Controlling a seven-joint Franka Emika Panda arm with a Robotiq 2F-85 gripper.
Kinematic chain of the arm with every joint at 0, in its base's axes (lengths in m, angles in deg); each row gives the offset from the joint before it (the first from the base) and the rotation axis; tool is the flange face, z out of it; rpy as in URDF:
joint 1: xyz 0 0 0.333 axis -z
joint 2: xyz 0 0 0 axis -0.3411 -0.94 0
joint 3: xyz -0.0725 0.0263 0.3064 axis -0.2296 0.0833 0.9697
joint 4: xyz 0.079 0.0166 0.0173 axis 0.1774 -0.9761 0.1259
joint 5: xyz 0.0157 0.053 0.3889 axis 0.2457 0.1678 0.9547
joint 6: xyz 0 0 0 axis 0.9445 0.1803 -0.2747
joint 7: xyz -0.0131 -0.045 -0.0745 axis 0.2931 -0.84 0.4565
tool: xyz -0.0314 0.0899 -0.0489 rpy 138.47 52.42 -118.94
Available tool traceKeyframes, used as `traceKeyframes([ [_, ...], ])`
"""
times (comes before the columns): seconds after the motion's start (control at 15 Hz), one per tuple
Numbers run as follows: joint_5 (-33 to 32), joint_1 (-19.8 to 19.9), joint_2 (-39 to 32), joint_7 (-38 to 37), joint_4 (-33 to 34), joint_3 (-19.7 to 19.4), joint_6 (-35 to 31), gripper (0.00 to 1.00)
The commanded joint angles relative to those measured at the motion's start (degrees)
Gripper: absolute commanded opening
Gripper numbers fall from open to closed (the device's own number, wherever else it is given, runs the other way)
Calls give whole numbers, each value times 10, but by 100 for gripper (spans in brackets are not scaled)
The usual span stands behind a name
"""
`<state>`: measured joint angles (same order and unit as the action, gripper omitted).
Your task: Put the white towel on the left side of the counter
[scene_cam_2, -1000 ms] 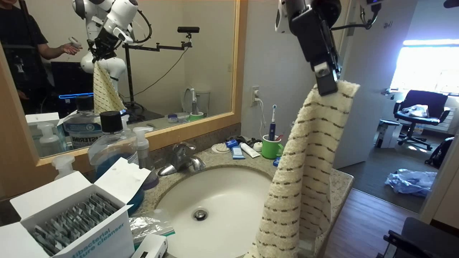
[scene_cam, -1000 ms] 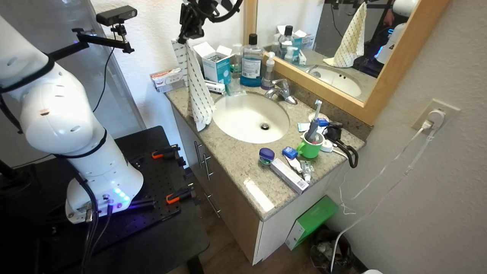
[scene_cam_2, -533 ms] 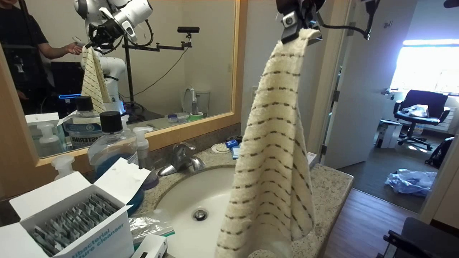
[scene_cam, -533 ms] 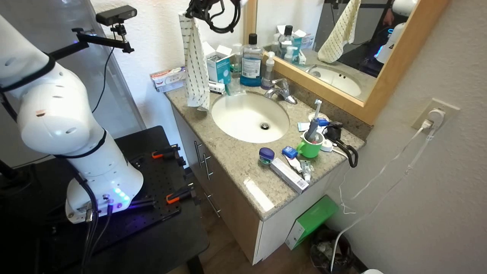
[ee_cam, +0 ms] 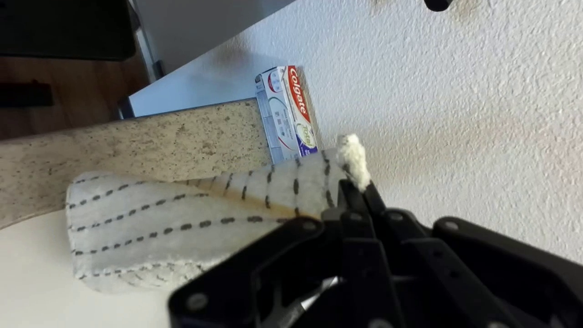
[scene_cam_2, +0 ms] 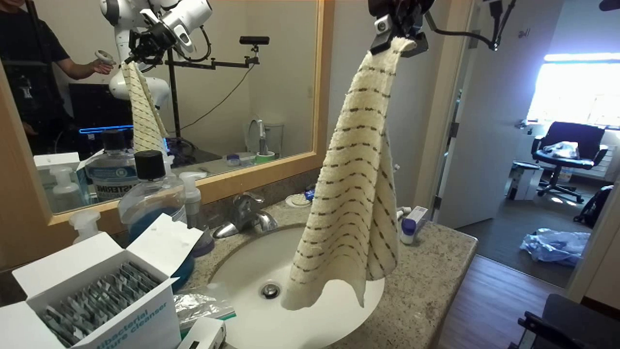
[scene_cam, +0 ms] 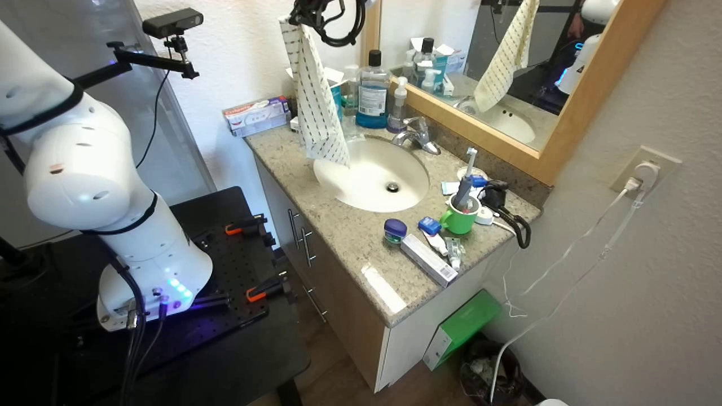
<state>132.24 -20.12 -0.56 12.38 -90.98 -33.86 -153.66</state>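
We see packets [scene_cam_2: 104, 298] in a partly cropped box [scene_cam_2: 150, 317] beside the sink [scene_cam_2: 249, 259]; our gripper [ee_cam: 359, 184] pinches the towel [scene_cam_2: 344, 194].

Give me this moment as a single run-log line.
hand: pinching towel near its top | towel: hanging, lower end over sink | status: not yet laid on counter

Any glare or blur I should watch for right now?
In an exterior view, the window is blown out white; in an exterior view, a bright strip on the counter is probably glare; in the wrist view, the gripper looks soft at its near end, while the Colgate box reads clearly.
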Motion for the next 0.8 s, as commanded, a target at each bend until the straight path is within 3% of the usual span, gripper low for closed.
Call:
traceKeyframes([
  [0.0, -31, 5, -1, -10, 3, 14, -9, 1],
  [0.4, -57, -26, 4, -5, -61, 64, -41, 1],
  [0.73, -53, -63, -33, -1, -99, 107, -76, 1],
])
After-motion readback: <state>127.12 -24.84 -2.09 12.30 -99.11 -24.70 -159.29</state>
